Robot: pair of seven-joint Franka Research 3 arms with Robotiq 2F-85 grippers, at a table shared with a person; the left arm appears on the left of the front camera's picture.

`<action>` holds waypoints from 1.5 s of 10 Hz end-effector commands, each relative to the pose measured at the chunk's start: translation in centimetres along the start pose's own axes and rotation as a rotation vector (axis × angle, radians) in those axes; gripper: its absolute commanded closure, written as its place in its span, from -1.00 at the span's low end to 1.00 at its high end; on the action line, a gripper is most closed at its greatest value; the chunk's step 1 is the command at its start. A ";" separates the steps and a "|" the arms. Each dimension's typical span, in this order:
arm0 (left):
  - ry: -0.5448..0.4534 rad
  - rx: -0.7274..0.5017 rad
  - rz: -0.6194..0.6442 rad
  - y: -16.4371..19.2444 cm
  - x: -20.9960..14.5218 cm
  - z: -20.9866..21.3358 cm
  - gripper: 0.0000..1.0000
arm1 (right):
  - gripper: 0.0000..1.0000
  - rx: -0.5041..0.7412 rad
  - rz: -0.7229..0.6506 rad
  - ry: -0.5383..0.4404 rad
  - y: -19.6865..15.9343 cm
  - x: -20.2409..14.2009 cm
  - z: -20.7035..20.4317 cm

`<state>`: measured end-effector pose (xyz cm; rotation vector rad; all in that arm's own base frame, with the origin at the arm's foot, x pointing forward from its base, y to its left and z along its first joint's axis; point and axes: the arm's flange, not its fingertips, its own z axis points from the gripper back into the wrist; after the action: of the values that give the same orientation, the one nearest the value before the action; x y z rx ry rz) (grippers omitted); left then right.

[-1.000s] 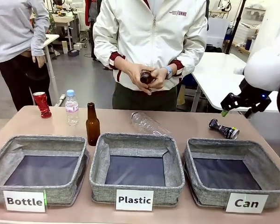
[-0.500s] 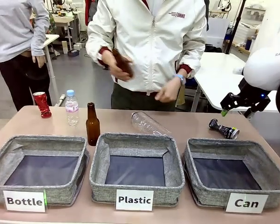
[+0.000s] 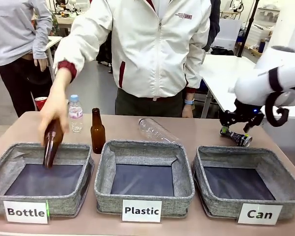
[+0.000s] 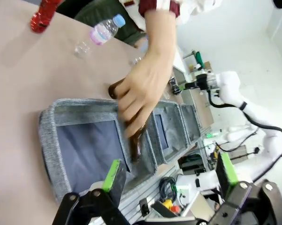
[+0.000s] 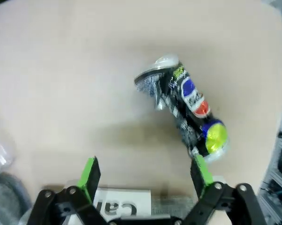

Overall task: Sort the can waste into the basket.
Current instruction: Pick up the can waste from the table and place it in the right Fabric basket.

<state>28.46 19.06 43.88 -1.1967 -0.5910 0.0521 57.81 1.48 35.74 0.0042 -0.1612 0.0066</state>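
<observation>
Hovering right gripper (image 5: pixel 146 174): jaws apart, empty, above dark can (image 5: pixel 187 110).
Left gripper (image 4: pixel 170 172): jaws apart, empty.
Dark can: on table (image 3: pixel 196 130), just behind "Can" basket (image 3: pixel 284 173).
Red can (image 4: pixel 42 14): table's far left.

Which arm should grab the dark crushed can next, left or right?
Right: the open right claw hovers over the dark can beside the Can basket. The left claw is by the Bottle basket.

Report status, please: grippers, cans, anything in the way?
Left gripper open, right gripper open over dark can, not touching. Red can far left, untouched. Person's hand holds brown bottle at Bottle basket, not blocking.
</observation>
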 end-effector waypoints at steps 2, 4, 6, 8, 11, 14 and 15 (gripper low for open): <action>-0.006 -0.014 -0.025 -0.1 0.0 0.2 -1.00 | -1.00 -0.073 -0.059 0.052 0.6 2.9 -3.1; -0.006 -0.014 -0.025 -0.1 0.0 0.2 -1.00 | -1.00 -0.075 -0.082 0.078 0.5 3.4 -4.2; -0.006 -0.014 -0.025 -0.1 0.0 0.2 -1.00 | -1.00 -0.085 -0.097 0.095 0.3 3.4 -4.9; 0.000 -0.001 -0.001 0.0 0.0 0.0 -1.00 | -1.00 -0.078 -0.103 0.085 0.1 3.0 -4.3; -0.089 0.067 -0.150 -4.2 2.8 6.3 -1.00 | -1.00 -0.082 -0.108 0.043 -0.5 3.0 -3.5; -0.066 0.064 -0.151 -4.4 0.6 5.7 -1.00 | -1.00 -0.128 -0.101 0.040 -0.9 2.3 -4.1; -0.019 0.062 -0.145 -4.5 -0.5 3.7 -1.00 | -1.00 -0.141 -0.101 0.047 -0.7 2.2 -4.5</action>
<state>25.69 22.57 49.86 -1.0938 -0.7246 -0.0037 61.36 0.10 32.58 -0.0730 -0.1044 -0.0748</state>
